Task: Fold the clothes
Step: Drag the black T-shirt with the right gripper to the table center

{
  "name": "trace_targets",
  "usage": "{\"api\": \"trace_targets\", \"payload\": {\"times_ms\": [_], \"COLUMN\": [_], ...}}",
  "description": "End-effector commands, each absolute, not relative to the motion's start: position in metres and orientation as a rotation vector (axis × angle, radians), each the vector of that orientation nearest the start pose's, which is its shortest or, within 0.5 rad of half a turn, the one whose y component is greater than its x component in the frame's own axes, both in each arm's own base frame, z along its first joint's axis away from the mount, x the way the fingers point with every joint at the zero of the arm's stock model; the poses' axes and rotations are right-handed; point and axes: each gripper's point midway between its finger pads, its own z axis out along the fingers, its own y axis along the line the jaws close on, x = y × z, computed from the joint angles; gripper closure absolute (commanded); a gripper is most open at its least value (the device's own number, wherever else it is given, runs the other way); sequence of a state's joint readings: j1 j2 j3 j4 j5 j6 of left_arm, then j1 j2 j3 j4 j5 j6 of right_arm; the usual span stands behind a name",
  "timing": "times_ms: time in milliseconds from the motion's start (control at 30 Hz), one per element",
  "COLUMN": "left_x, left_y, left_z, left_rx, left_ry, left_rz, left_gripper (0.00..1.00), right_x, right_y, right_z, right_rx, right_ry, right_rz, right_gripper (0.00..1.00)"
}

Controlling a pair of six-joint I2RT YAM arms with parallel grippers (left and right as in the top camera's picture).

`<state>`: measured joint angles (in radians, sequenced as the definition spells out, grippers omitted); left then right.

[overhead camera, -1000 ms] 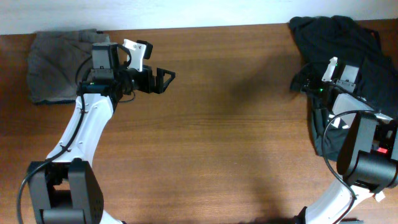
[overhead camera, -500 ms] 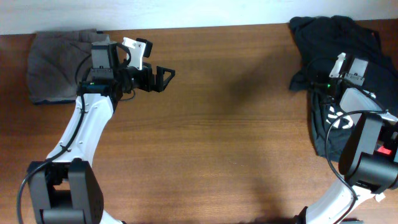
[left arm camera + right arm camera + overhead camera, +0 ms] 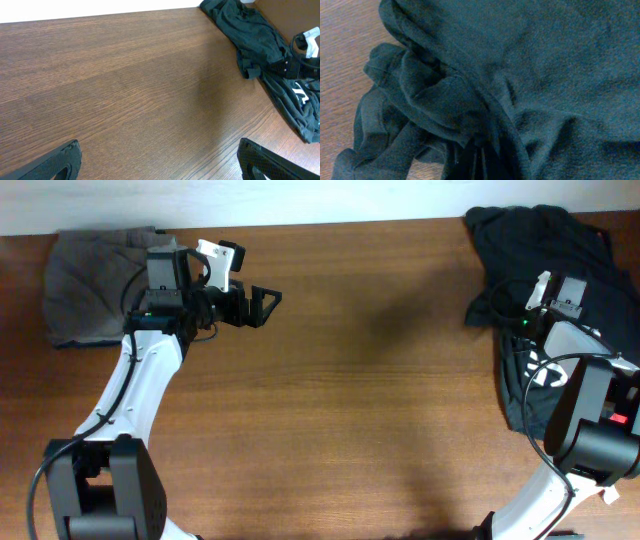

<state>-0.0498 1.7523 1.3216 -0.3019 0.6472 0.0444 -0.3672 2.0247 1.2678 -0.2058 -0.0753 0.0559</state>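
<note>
The clothes (image 3: 560, 255) lie as a crumpled black heap at the table's right end, with white lettering (image 3: 545, 370) showing lower down. In the left wrist view the heap (image 3: 250, 40) sits far off to the right. My right gripper (image 3: 505, 312) reaches into the heap's left edge. Seen from its wrist, the right gripper (image 3: 480, 162) is shut, pinching a fold of the black T-shirt (image 3: 545, 75), which fills the view. My left gripper (image 3: 262, 304) hovers open over bare wood at the upper left, its dark fingers (image 3: 62, 160) wide apart with nothing between them.
A folded grey garment (image 3: 95, 285) rests at the table's back left corner, behind the left arm. Brown wooden table (image 3: 370, 410) spans between the two arms. The table's far edge meets a white wall.
The right gripper pushed a little further right into the black heap and closed on a fold of it. The left arm and its open gripper stayed still.
</note>
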Motion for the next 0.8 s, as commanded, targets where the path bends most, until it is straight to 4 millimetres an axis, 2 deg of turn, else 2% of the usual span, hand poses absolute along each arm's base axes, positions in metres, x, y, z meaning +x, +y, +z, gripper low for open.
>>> {"api": "trace_targets", "payload": {"times_ms": [0, 100, 233, 333, 567, 767], "left_x": [0.470, 0.471, 0.473, 0.473, 0.472, 0.478], "left_y": [-0.128, -0.128, -0.128, -0.128, -0.128, -0.102], "left_z": [0.192, 0.193, 0.195, 0.196, 0.197, 0.196], "left_rx": [0.433, 0.434, 0.438, 0.438, 0.443, 0.382], "left_ry": [2.170, 2.166, 2.153, 2.150, 2.146, 2.152], "left_rz": [-0.740, -0.739, -0.735, -0.734, -0.753, -0.724], "left_gripper": [0.01, 0.01, 0.01, 0.01, 0.01, 0.01], "right_x": [0.478, 0.487, 0.499, 0.504, 0.496, 0.481], "right_y": [-0.164, -0.145, -0.097, -0.045, 0.083, 0.184], "right_z": [0.046, 0.070, 0.104, 0.119, 0.121, 0.136], "right_rx": [0.485, 0.426, 0.291, 0.164, -0.117, -0.316], "right_ry": [2.441, 2.420, 2.390, 2.390, 2.435, 2.395], "right_rz": [0.015, 0.115, 0.300, 0.430, 0.587, 0.694], "right_gripper": [0.96, 0.96, 0.96, 0.96, 0.96, 0.96]}}
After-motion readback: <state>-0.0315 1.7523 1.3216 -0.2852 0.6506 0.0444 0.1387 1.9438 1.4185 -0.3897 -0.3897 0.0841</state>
